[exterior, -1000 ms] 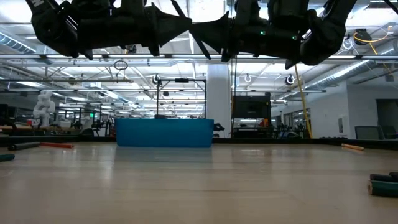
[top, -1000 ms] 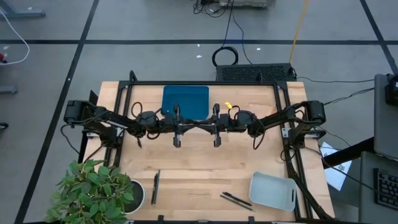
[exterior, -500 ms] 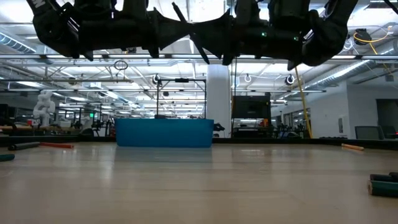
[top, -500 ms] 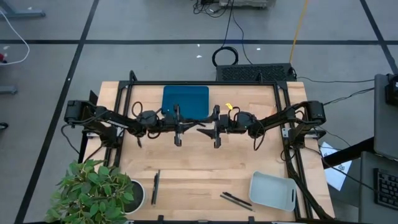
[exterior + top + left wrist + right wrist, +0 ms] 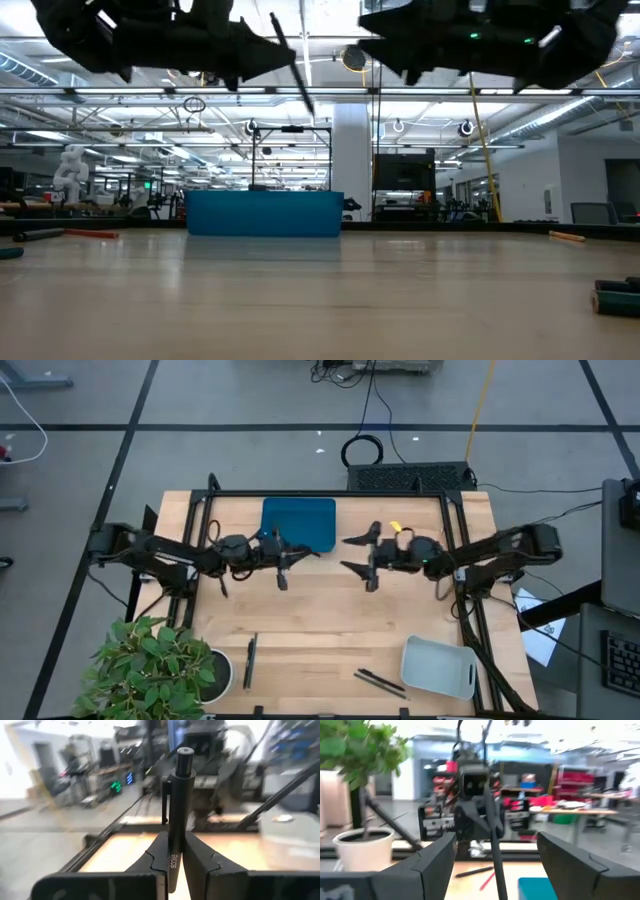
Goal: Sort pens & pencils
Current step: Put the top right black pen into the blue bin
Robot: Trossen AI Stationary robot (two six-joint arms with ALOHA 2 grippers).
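Black pen held: a black pen point(image 5: 176, 810) sat clamped between the left gripper point(image 5: 296, 551) fingers point(image 5: 150, 857); it stuck out past the tips, clip side showing in left wrist view.
L gripper pos: raised above the table point(image 5: 330, 625), just beside the blue tray point(image 5: 298, 520), near its front right corner.
R gripper: the right gripper point(image 5: 352, 554) had fingers point(image 5: 432, 855) spread wide w/ nothing between them; raised above table centre, facing the L gripper across a gap.
Pen in R wrist view: same pen seen hanging as a thin dark stick from the L gripper, far side of the gap.
Other pens: two black pens point(image 5: 378, 680) lay on the table near the front edge, just beside the light grey bin point(image 5: 438, 667); another black pen point(image 5: 249, 659) lay front left, near the plant pot point(image 5: 222, 670).
Pencils: orange pencil point(image 5: 567, 237) on the table at the right in low view, a red pencil point(image 5: 92, 233) at the left next to a dark grey one point(image 5: 38, 234); can't place them in high view.
Plant: leafy green plant point(image 5: 150, 670) at front left corner.
Low view: both arms dark shapes up top, pen point(image 5: 289, 60) angled down from the L one; tray point(image 5: 264, 213) stood at the far side of the table.
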